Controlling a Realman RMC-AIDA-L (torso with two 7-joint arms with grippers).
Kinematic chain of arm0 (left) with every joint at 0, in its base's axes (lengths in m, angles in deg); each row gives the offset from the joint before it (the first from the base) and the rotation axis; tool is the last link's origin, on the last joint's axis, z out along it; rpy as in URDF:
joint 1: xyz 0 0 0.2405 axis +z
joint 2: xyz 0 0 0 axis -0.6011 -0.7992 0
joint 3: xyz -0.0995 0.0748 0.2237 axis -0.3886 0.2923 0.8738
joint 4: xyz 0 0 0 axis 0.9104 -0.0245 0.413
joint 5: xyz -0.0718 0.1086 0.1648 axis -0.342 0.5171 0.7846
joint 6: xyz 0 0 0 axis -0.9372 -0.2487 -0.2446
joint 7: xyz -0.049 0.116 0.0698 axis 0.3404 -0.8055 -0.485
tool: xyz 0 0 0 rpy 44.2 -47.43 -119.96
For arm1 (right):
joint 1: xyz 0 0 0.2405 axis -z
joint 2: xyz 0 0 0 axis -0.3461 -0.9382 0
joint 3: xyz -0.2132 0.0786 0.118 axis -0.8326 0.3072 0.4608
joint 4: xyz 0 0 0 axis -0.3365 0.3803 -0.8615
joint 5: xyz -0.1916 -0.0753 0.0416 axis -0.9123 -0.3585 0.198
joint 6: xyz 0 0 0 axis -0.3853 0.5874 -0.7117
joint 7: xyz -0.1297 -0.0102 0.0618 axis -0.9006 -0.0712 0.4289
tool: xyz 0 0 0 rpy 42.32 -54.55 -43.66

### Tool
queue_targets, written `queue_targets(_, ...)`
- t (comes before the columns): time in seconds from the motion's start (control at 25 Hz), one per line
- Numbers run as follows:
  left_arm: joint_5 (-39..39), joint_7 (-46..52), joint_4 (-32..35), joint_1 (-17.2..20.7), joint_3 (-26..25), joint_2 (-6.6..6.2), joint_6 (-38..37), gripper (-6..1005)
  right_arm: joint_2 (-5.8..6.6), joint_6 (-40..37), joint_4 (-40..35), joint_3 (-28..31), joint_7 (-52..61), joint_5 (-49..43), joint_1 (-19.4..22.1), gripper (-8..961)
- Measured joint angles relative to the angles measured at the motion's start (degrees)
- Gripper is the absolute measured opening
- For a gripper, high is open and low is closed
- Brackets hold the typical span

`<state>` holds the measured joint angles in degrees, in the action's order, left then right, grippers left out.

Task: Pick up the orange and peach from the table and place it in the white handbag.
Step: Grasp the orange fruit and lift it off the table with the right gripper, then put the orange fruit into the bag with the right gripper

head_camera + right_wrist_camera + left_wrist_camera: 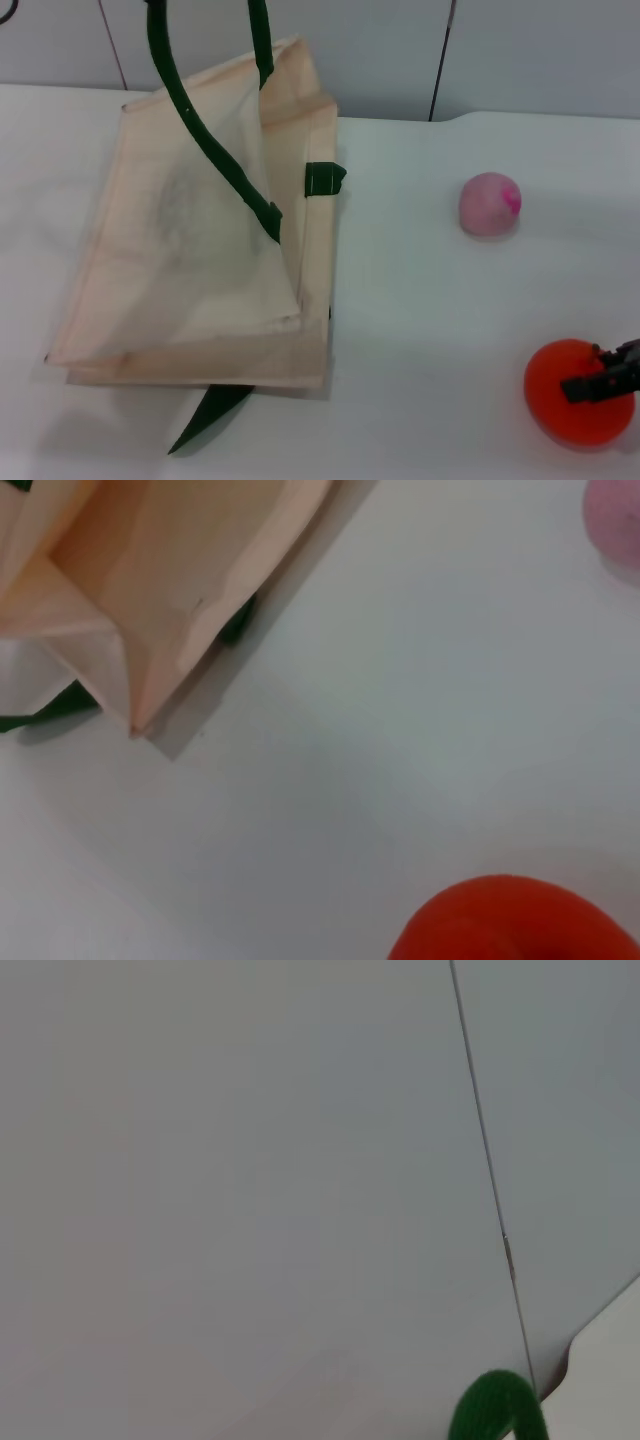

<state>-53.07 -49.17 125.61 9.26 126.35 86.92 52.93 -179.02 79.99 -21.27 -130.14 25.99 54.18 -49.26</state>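
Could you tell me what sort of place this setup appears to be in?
Probably a lab or test bench rather than a home: a plain white table against bare grey wall panels, holding only the white handbag, the peach and the orange, with the right gripper at the orange.

— What sort of room is this, would you say?

— A test lab or robot demo cell, by the look of it. The bench is plain white and bare apart from a few props: a cream tote bag, an orange, a pink peach.

— And behind it?

— Flat pale grey wall panels with thin dark seams between them. A black robot end effector pokes in at the bench's edge beside the orange, which settles it for me.
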Motion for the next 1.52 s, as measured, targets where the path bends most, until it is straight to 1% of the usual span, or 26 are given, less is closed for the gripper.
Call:
queue_targets(0.24,0.0,0.0,-0.05,0.0,0.0,0.0,-0.16,121,0.07,-0.09,0.1,-0.7,-0.03,-2.02,-0.57,741)
queue_targets(0.36,0.0,0.0,-0.07,0.01,0.0,0.0,-0.22,121,0.11,-0.41,0.0,-1.14,-0.38,-2.9,-0.61,522)
queue_targets(0.88,0.0,-0.11,-0.38,0.03,0.14,0.06,-0.22,122,0.13,-2.08,-1.14,-0.61,-0.26,-4.73,-1.24,334)
queue_targets(0.96,0.0,-0.14,-0.38,0.03,0.14,0.04,-0.22,122,-0.02,-2.15,-4.27,-0.53,0.46,-4.58,-1.28,305)
queue_targets(1.0,0.0,-0.15,-0.38,0.03,0.17,0.04,-0.22,122,-0.02,-2.15,-4.27,-0.53,0.46,-4.58,-1.28,299)
queue_targets(1.08,0.0,-0.21,-0.47,0.05,0.35,0.04,-0.25,122,-0.08,-1.82,-6.86,-0.53,1.17,-3.98,-1.21,286)
queue_targets(1.28,-0.36,-0.48,-0.77,0.01,0.61,0.13,-0.35,122,-0.07,-1.62,-11.6,-0.72,2.25,0.29,-1.43,251)
queue_targets(1.52,-0.76,-0.52,-0.89,-0.74,2.07,0.13,-0.92,121,-0.13,-1.9,-13.58,-1.16,2.49,3.32,-3.86,187)
